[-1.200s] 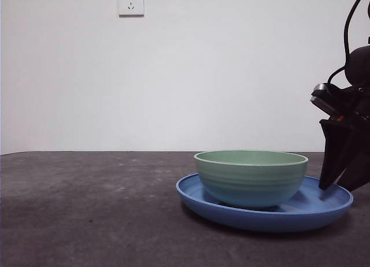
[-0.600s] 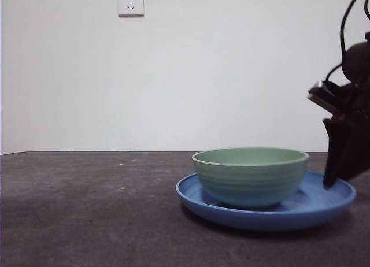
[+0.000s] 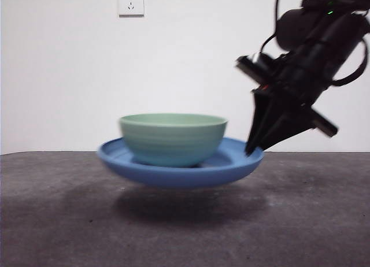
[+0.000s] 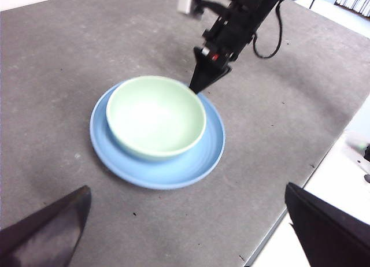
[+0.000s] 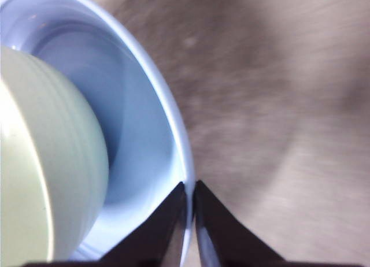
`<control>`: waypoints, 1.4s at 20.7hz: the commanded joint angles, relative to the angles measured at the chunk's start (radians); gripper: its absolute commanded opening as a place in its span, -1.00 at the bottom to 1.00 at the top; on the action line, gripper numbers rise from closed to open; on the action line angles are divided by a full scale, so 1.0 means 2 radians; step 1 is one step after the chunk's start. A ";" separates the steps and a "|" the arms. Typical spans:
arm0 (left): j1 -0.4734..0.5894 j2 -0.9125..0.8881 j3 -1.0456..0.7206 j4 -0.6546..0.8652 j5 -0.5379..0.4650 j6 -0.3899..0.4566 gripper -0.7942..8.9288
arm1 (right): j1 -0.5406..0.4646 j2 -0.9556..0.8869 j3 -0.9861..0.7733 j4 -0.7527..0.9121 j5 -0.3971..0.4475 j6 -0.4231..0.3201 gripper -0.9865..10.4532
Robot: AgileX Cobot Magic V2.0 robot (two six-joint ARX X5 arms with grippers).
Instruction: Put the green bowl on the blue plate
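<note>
The green bowl (image 3: 173, 137) sits inside the blue plate (image 3: 173, 173). In the front view the plate hangs above the dark table with a shadow beneath it. My right gripper (image 3: 251, 148) is shut on the plate's rim at its right side; the right wrist view shows its jaws (image 5: 189, 189) pinching the rim of the plate (image 5: 144, 105), with the bowl (image 5: 40, 163) beside them. My left gripper (image 4: 186, 188) is open and empty, high above the table, looking down on the bowl (image 4: 155, 115), the plate (image 4: 167, 171) and the right gripper (image 4: 193, 89).
A white wall socket (image 3: 131, 2) is on the back wall. The dark grey table (image 3: 58, 209) spreads around the plate. The table's edge (image 4: 300, 180) runs along one side in the left wrist view.
My right gripper has closed on the plate's rim, lifted the plate off the table with the bowl on it, and carried both to the left.
</note>
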 commanded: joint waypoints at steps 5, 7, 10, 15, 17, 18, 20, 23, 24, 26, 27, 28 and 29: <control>-0.002 0.002 0.003 0.007 0.000 -0.001 0.52 | 0.038 0.058 0.010 0.008 0.032 0.016 -0.81; -0.002 0.002 0.003 0.007 0.000 -0.001 0.52 | 0.041 0.059 0.010 0.012 0.038 0.016 -0.81; -0.002 0.002 0.003 0.007 0.000 -0.001 0.52 | 0.041 0.058 0.010 0.016 0.035 0.016 -0.72; -0.002 0.002 0.003 0.007 0.000 -0.001 0.52 | 0.040 0.044 0.017 0.019 0.047 0.011 -0.45; -0.002 0.002 0.003 0.007 0.000 -0.001 0.52 | 0.038 0.018 0.028 0.010 0.060 0.008 -0.45; -0.002 0.002 0.003 0.007 0.000 -0.001 0.52 | 0.038 0.000 0.033 0.001 0.062 0.004 -0.45; -0.002 0.002 0.003 0.007 0.000 -0.001 0.52 | 0.036 -0.045 0.037 -0.021 0.062 -0.012 -0.36; -0.002 0.002 0.003 0.007 0.000 -0.001 0.52 | 0.037 -0.129 0.037 -0.061 0.066 -0.039 -0.09; -0.002 0.002 0.003 0.007 0.000 -0.001 0.52 | 0.037 -0.160 0.037 -0.075 0.067 -0.045 -0.03; -0.002 0.002 0.003 0.007 0.000 -0.001 0.52 | 0.037 -0.222 0.037 -0.102 0.084 -0.051 0.09; -0.002 0.002 0.003 0.007 0.000 -0.001 0.52 | 0.038 -0.245 0.037 -0.113 0.094 -0.053 0.14; -0.002 0.002 0.003 0.007 0.000 -0.001 0.52 | 0.039 -0.263 0.037 -0.122 0.103 -0.054 0.19; -0.002 0.002 0.003 0.007 0.000 -0.001 0.52 | 0.041 -0.284 0.037 -0.134 0.111 -0.056 0.25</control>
